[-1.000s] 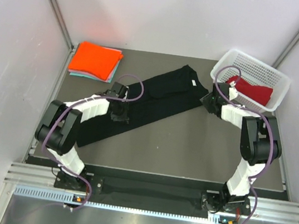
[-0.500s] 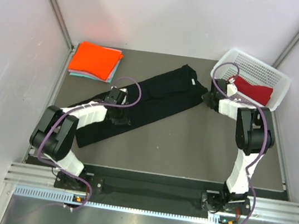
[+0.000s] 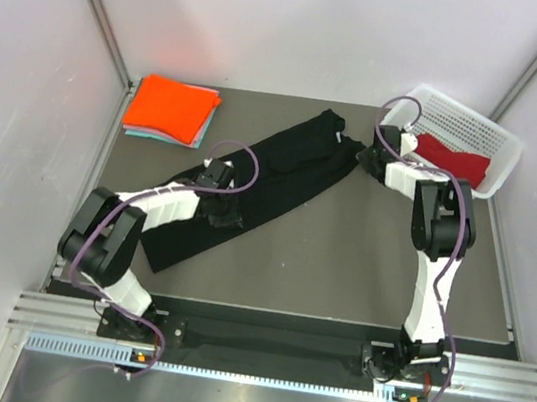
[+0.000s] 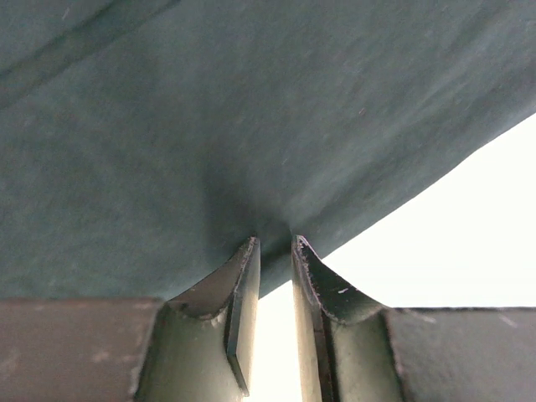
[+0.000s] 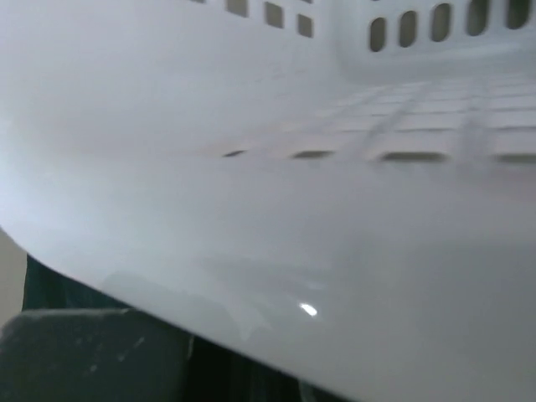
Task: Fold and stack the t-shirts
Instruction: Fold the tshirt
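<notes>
On the dark surface [image 3: 340, 262] between the two arms, the black t-shirt [image 3: 283, 168] is lying in a long diagonal band, not yet folded small. The left fingers [image 4: 243, 289] are standing narrow and are pinching a tuck of this cloth near the middle of the band; the wrist view shows the fabric puckering at their tips.

A second ago the right fingers [image 3: 372, 161] were still apart. Now they are closed, and the right arm is reaching further toward the back, with its head pressing against the white basket [image 3: 463, 119]. The collar end of the shirt is also looking more bunched and drawn toward that side than before. Whether cloth is really caught between the right fingers I cannot tell, because the right wrist view is filled almost only by the basket wall.

If the grip is good, I am thinking both arms are now ready to lift and fold the band over.

The orange t-shirt [image 3: 170, 103] is resting folded on the teal t-shirt [image 3: 201, 133] at the far left corner, and the dark red t-shirt [image 3: 453, 161] is waiting in the basket, so about half of the work is remaining.
</notes>
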